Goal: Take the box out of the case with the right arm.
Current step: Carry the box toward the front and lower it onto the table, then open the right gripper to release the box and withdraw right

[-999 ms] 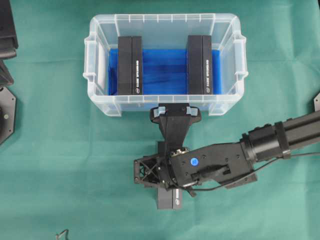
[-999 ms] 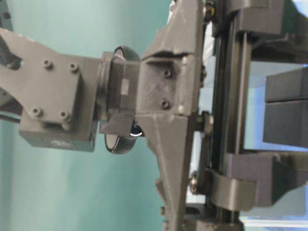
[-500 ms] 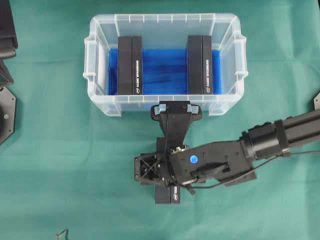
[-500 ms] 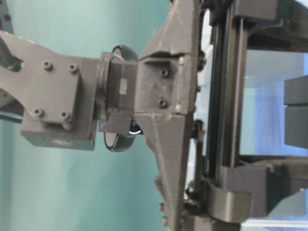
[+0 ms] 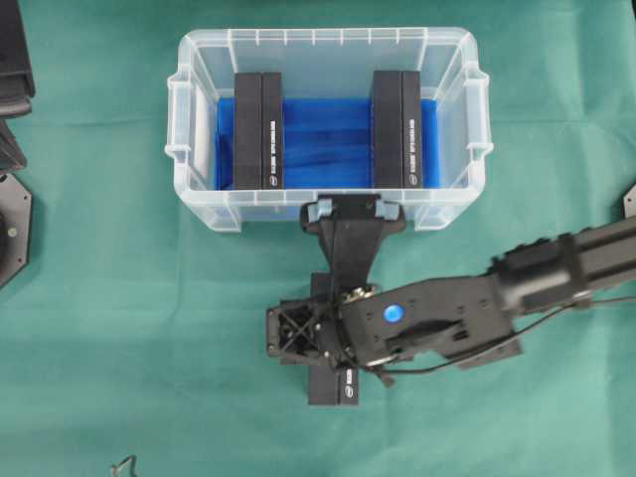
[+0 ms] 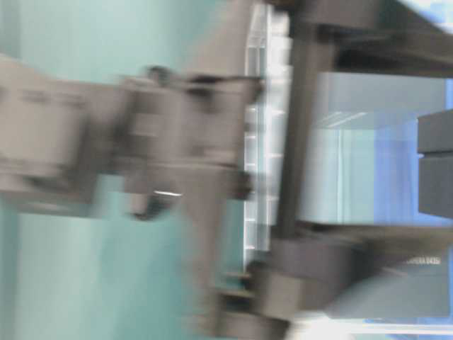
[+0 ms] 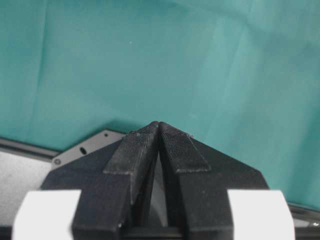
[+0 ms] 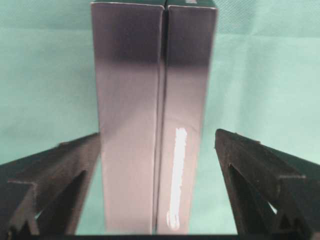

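The box point(image 5: 333, 383) lies flat on the green surface point(image 5: 119, 328) in front of the case point(image 5: 452, 45), outside its walls and well clear of the near rim, so I judge the main work done: one box is out. My right hand point(image 8: 157, 150) is spread wide, a finger point(image 8: 260, 170) on each side of the box with green cloth showing in the gaps, touching nothing and gripping nothing. What I reckon is left is to lift away and leave the box where it lies. Two more black boxes, one on the left point(image 5: 258, 129) and one on the right point(image 5: 397, 129), stand on the blue sheet inside the case; whether they also count I cannot say. My left hand point(image 7: 159, 131) is pressed together, empty, over bare cloth. From overhead my own arm covers most of the freed box, with only its ends showing. The table-level view is smeared with blur, and my arm fills it, so I cannot make out the box on the surface there.
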Controlling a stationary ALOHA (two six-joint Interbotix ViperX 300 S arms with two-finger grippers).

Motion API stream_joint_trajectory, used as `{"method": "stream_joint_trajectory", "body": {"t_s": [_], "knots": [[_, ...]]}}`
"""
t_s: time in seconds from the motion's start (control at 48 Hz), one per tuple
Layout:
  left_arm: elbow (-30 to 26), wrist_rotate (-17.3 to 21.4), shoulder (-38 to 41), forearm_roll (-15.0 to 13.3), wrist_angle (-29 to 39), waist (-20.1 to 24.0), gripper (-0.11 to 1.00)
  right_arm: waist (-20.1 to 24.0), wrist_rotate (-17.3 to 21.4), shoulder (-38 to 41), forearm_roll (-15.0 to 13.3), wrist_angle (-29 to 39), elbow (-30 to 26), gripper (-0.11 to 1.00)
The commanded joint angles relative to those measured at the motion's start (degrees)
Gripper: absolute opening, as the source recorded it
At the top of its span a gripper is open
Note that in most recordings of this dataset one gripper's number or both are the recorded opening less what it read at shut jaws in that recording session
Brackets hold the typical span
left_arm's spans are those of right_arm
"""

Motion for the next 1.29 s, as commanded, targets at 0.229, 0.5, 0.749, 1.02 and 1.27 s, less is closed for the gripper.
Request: {"method": "stream_joint_trajectory", "body": {"t_s": [0.229, 0.5, 0.749, 1.02, 1.27], "knots": [[-1.1, -0.1, -0.2, 0.1, -0.3, 0.2, 0.11, -0.6, -0.9, -5.7, -4.4, 15.7, -12.7, 0.95], [-1.1, -0.1, -0.2, 0.0, -0.3, 0.2, 0.11, -1.0, -4.1, -5.1, -5.2, 21.4, -17.8, 0.95], [-1.1, -0.1, -0.2, 0.0, -0.3, 0.2, 0.11, -0.7, -6.7, -5.4, -4.9, 22.7, -17.3, 0.95], [-1.1, -0.1, -0.2, 0.1, -0.3, 0.2, 0.11, -0.2, -7.6, -11.0, -4.4, 25.6, -10.0, 0.95], [-1.1, -0.1, -0.2, 0.1, -0.1, 0.2, 0.11, 1.3, -6.0, -20.7, -4.4, 22.9, 2.6, 0.95]]}}
